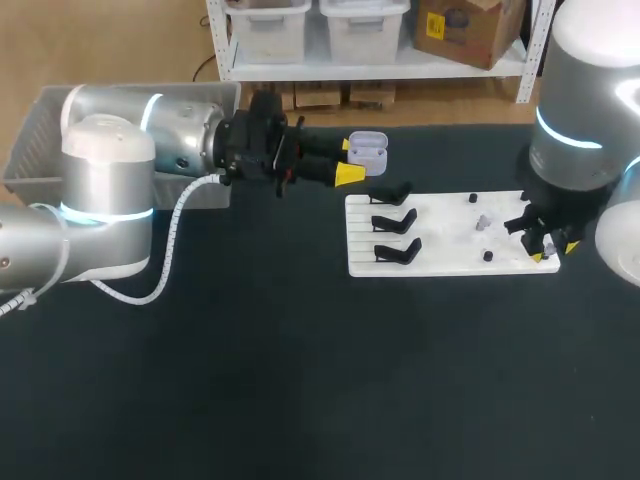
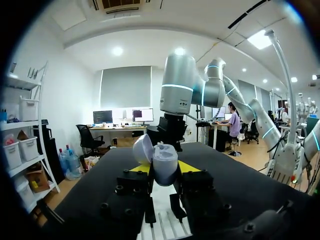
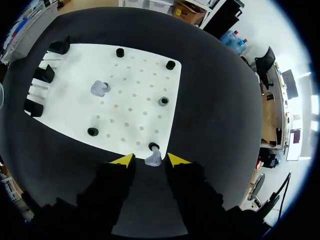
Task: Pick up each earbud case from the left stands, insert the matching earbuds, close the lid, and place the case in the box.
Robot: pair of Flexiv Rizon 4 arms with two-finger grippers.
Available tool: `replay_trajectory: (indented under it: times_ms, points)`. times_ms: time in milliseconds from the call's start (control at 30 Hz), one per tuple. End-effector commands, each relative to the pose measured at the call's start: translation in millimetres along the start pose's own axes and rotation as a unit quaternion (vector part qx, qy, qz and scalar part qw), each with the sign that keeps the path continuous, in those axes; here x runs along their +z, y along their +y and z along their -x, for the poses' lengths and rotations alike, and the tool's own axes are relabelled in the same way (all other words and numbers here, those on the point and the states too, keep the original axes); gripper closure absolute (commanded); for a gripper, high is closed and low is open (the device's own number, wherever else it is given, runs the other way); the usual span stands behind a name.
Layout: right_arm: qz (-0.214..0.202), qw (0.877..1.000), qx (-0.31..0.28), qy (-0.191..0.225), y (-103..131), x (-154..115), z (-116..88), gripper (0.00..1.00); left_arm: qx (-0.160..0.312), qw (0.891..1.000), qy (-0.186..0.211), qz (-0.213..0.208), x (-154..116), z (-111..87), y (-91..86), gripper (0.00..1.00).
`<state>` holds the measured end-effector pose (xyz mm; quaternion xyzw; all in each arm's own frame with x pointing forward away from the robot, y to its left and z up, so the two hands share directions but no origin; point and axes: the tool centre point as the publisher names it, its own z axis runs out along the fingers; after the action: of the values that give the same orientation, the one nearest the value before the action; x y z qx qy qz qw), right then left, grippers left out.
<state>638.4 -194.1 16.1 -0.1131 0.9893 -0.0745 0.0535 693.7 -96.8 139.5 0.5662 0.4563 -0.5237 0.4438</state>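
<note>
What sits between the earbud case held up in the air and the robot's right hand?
In the head view, the white board: three empty black stands, small black pegs and one grey earbud.

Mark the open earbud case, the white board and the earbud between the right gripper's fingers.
earbud case (image 1: 368,152), head view, on its body
white board (image 1: 445,245), head view, on a bare patch
earbud (image 3: 152,159), right wrist view, on its grey body
</note>
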Motion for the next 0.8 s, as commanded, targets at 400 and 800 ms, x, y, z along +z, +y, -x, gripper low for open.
replay_trajectory:
  times_ms: [400,800]
  points:
    - [0.002,1.000,-0.001,0.000,0,3,2,0.75,0.001,1.000,-0.001,0.003,0,-0.5,-1.9,1.00]
    - [-0.002,1.000,-0.006,-0.006,3,-18,-4,1.00,0.001,1.000,-0.001,0.003,0,-0.5,-1.9,1.00]
